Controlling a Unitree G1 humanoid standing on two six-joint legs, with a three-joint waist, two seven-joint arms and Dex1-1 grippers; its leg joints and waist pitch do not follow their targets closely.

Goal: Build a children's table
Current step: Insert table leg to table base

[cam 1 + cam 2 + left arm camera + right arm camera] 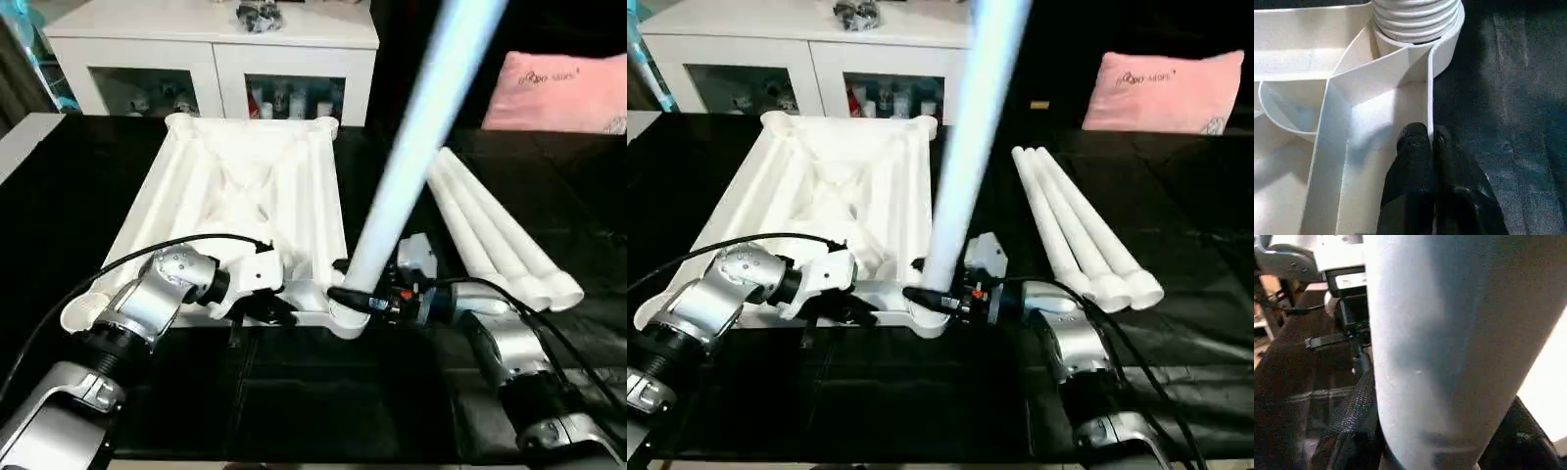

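The white tabletop (245, 186) lies ribbed side up on the black surface. One white leg (411, 137) stands upright in the tabletop's near right corner socket (343, 318), leaning slightly toward the far right. My right gripper (358, 299) is shut on this leg just above the socket, and the leg (1449, 342) sits between its black fingers (1352, 431). My left gripper (1431, 139) is shut on the tabletop's thin near rim (1429, 98), a little left of that socket. The leg's ridged end (1415, 19) sits in the socket.
Three more white legs (490, 235) lie side by side on the black surface to the right. A white glass-door cabinet (216, 49) stands behind the tabletop. A pink cushion (558, 93) rests at the far right. The near left socket (83, 308) holds nothing.
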